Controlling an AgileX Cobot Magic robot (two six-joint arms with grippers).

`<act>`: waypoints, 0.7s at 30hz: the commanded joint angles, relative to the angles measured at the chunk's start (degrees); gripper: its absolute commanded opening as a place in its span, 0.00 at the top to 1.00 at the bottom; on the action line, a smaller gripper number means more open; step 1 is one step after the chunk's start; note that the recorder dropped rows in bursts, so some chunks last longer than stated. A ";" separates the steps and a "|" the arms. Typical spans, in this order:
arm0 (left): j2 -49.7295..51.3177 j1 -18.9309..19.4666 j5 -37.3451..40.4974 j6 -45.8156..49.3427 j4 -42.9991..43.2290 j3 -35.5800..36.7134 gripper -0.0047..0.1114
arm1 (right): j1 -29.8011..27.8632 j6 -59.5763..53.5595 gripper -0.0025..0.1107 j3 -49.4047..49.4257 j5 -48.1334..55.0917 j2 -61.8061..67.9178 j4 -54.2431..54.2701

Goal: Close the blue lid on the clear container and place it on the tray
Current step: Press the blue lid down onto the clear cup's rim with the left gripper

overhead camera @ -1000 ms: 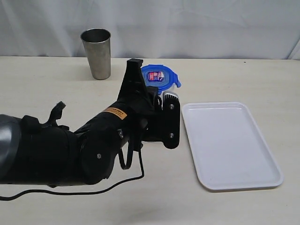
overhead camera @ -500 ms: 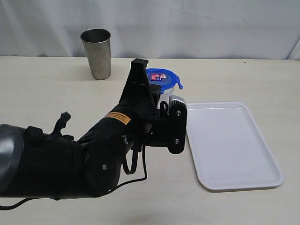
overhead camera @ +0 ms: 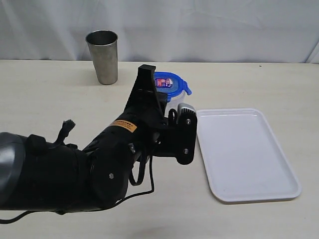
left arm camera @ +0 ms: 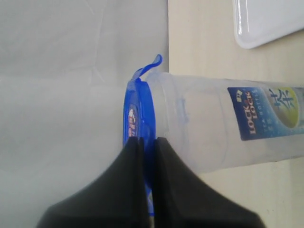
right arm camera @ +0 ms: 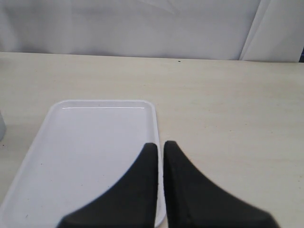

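The blue lid point(overhead camera: 169, 82) sits on top of the clear container point(overhead camera: 178, 102), which stands just left of the white tray point(overhead camera: 244, 154); my left arm point(overhead camera: 124, 149) hides most of the container. In the left wrist view my left gripper point(left arm camera: 148, 139) is shut on the edge of the blue lid point(left arm camera: 139, 102), and one lid flap sticks out from the rim. The clear container point(left arm camera: 204, 123) shows its blue-and-white label, with a corner of the tray point(left arm camera: 266, 23) beyond. My right gripper point(right arm camera: 160, 145) is shut on nothing, over the tray's point(right arm camera: 95, 142) edge.
A grey steel cup point(overhead camera: 103, 56) stands upright at the back left of the beige table point(overhead camera: 45, 99). A white curtain closes off the far side. The right arm does not show in the exterior view.
My left arm, holding the lid and container, shifted a little right toward the tray, then eased back slightly. The tray and steel cup have not moved.
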 commanded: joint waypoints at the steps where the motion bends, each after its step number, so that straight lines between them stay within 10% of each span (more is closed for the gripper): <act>1: -0.06 -0.14 -1.45 1.86 -0.63 0.18 0.96 | -0.36 0.21 0.94 0.19 0.09 -0.25 0.10; 21: -0.06 -1.48 -2.72 1.86 -1.36 0.18 0.96 | -0.36 0.21 0.94 0.19 0.09 -0.25 0.10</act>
